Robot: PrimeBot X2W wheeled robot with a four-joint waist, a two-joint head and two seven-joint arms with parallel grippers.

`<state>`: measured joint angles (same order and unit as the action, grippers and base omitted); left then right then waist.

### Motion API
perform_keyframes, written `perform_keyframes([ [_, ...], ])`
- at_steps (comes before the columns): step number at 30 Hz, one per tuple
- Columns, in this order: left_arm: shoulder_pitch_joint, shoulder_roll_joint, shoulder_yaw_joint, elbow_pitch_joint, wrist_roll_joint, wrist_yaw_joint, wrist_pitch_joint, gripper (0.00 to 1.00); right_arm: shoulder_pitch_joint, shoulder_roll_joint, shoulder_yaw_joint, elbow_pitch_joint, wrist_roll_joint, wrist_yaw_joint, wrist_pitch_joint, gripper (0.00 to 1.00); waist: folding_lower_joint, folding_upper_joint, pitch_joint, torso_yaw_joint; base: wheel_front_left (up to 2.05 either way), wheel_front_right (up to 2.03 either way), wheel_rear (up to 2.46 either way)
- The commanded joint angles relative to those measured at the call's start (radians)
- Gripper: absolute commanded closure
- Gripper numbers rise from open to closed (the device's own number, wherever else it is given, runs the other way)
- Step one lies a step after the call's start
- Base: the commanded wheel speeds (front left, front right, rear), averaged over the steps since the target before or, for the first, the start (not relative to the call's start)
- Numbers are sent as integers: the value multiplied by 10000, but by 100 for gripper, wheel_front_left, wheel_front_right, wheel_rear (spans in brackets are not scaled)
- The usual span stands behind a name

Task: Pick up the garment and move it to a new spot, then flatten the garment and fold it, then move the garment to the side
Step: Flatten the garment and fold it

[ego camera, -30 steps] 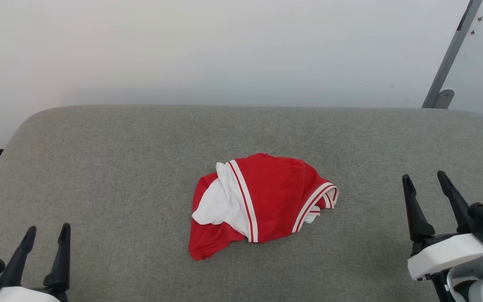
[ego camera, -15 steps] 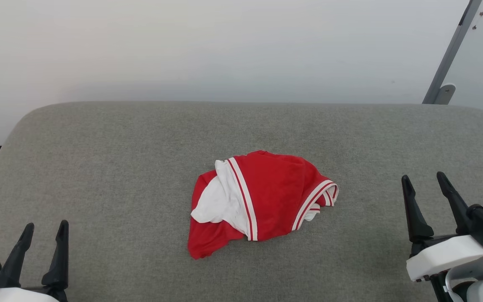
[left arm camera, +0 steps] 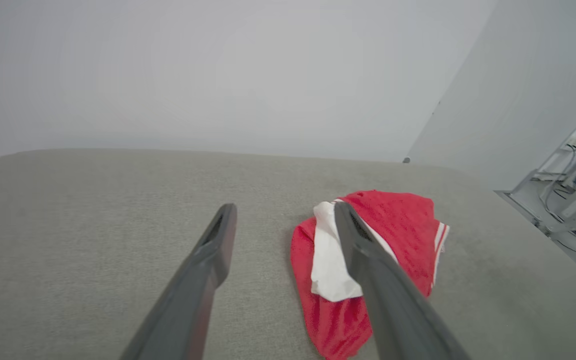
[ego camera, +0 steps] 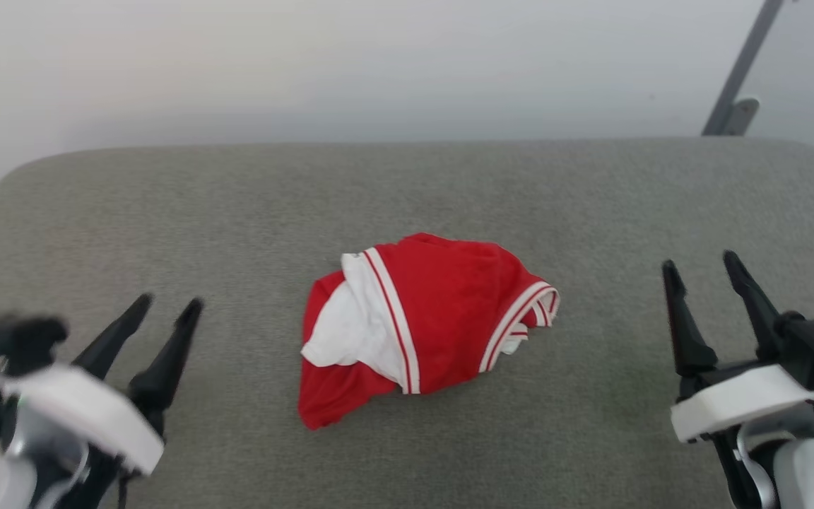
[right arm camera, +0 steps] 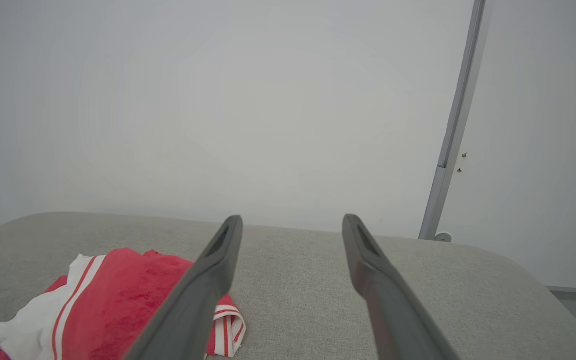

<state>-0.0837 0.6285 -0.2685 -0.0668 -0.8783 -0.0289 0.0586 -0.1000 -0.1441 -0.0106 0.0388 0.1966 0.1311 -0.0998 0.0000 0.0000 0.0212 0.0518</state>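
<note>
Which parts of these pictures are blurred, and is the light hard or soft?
Head view: the left gripper is smeared, while the right gripper and the garment are fairly sharp; the light is soft, with only a faint shadow at the garment's edge. Left wrist view: the fingers look soft near the bottom edge. Right wrist view: even light, no glare on the wall.
</note>
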Motion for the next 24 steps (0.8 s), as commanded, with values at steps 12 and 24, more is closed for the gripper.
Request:
perform_keyframes([
  [12, -3274, -121, -1455, 1083, -1136, 282, 4618, 0, -974, -27, 515, 460, -16, -4, -350, 0, 0, 0, 671, -1032, 0, 0, 0],
  [24, -4576, -481, -2639, 2600, -1053, 1114, 7255, 0, -1364, -64, 617, 691, 3, -4, -615, 0, 0, 0, 1127, -1617, 0, 0, 0],
])
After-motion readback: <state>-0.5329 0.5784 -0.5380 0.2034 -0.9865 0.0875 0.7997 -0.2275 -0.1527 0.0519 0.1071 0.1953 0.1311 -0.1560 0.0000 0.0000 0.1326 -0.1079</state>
